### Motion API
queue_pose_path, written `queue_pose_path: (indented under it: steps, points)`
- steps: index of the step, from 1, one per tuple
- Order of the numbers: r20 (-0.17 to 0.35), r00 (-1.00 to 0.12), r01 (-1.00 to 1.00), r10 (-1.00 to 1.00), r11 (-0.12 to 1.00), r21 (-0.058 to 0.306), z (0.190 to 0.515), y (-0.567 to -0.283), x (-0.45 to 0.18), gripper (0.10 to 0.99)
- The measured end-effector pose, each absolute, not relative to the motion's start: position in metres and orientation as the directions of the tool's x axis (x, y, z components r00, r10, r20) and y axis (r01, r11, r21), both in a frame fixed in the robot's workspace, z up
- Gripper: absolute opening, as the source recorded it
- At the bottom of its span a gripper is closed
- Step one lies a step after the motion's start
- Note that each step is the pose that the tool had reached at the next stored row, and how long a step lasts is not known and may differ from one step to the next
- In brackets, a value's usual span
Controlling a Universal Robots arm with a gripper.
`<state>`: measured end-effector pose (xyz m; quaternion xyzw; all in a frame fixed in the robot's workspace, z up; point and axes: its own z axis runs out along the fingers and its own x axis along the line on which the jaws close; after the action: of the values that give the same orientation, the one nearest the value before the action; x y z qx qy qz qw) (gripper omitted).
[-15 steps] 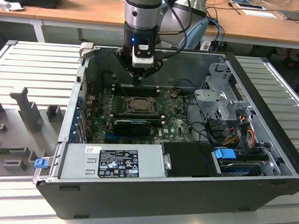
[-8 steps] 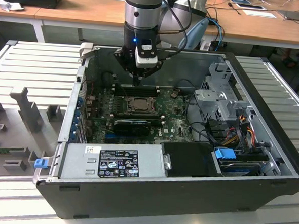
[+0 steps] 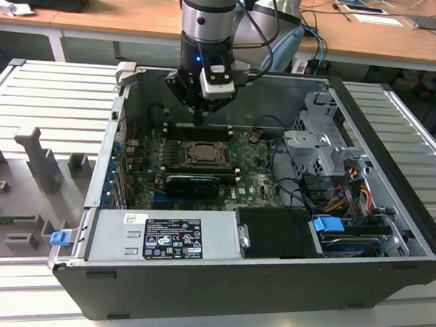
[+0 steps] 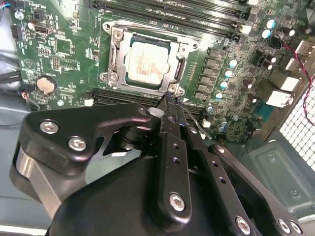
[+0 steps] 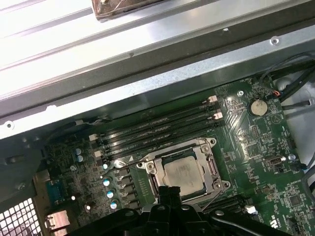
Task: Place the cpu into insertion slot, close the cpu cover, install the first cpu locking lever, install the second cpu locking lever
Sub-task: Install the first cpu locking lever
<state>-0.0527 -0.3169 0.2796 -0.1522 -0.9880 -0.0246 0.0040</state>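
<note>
A: How does your hand stand?
B: Your hand (image 4: 170, 101) is clenched, with both fingertips pressed together; they pinch nothing. In the second wrist view the tips are at one corner of the insertion slot (image 4: 180, 66), right at its edge.
A: And the cpu?
B: The cpu (image 4: 148, 61) lies flat inside the slot, pale face up. The cpu cover (image 4: 117, 55) lies down around it, and the chip shows through its window.
A: What surrounds it?
B: The green board (image 4: 64, 49), with long black memory slots (image 5: 157, 129) just beside the socket and a coin cell (image 4: 44, 85) further off. In the exterior view your arm (image 3: 207, 14) hangs over the open computer case (image 3: 270, 285). A grey labelled box (image 3: 165, 238) lies along the case's near wall, and the case rests on the ribbed grey table (image 3: 419, 146)
</note>
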Motion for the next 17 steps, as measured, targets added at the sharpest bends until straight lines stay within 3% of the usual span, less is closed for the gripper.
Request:
queue_pose_path:
  steps: [17]
  points:
    - [0.015,-0.983,0.182,0.182,0.982,0.047,0.2796,-0.3169,-0.0527,0.106]
